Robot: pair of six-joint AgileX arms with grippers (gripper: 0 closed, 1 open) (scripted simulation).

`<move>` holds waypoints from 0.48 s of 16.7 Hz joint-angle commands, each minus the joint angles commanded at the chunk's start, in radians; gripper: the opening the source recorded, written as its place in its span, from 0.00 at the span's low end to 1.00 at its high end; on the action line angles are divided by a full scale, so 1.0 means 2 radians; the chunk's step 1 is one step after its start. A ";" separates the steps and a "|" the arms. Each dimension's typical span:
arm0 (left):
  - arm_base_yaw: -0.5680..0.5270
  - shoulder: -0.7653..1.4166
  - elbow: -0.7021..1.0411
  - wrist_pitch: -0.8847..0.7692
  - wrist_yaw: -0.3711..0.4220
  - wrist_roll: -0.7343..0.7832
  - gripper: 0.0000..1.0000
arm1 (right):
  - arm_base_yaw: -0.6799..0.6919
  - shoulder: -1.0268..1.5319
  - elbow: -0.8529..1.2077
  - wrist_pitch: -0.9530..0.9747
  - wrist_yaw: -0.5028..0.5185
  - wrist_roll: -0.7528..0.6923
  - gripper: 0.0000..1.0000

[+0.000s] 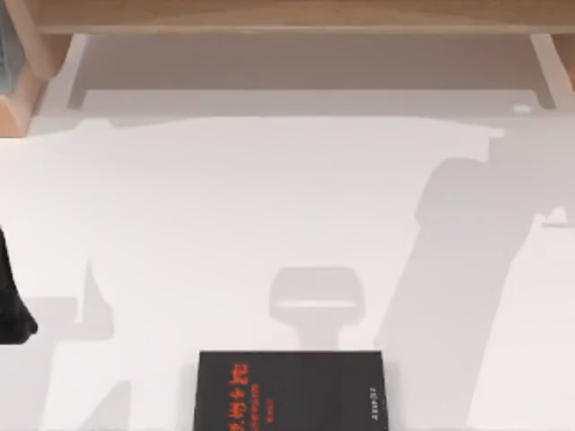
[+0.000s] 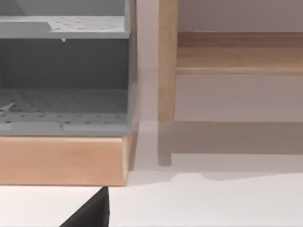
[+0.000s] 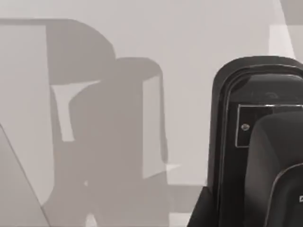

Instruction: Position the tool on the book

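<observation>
Top view: the book (image 1: 292, 391) lies flat on the white table (image 1: 225, 224), at the near edge, a little right of centre. Its black cover faces up, red-orange characters run along its left part, and a small line of pale text sits near its right edge. The bottom of the book is cut off by the frame. Nothing rests on the cover.

A dark part of the left arm (image 1: 13, 305) shows at the left edge of the table, well apart from the book. Whether that gripper's fingers are spread or pressed together cannot be told.

Grey shadows fall across the table: a broad one on the right side, and a small blocky one just beyond the book's far edge. A wooden shelf (image 1: 287, 18) runs along the far side of the table.

Left wrist view: a grey perforated rack (image 2: 64, 75) sits on a wooden base (image 2: 61, 161), beside a wooden post (image 2: 166, 61) of the shelf. A black corner shows at the lower edge over the white table; what it belongs to cannot be told.

Right wrist view: a glossy black rounded body (image 3: 258, 142) shows close to the camera, above the pale table with shadows on it. It may be part of the right arm; its identity cannot be told. Fingers of the right gripper cannot be made out, so its state cannot be told either.
</observation>
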 joint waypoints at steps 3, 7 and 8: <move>0.000 0.000 0.000 0.000 0.000 0.000 1.00 | 0.036 -0.079 -0.021 -0.011 0.011 0.071 0.00; 0.000 0.000 0.000 0.000 0.000 0.000 1.00 | 0.127 -0.184 -0.060 -0.017 0.027 0.184 0.00; 0.000 0.000 0.000 0.000 0.000 0.000 1.00 | 0.156 -0.207 -0.072 -0.015 0.030 0.213 0.00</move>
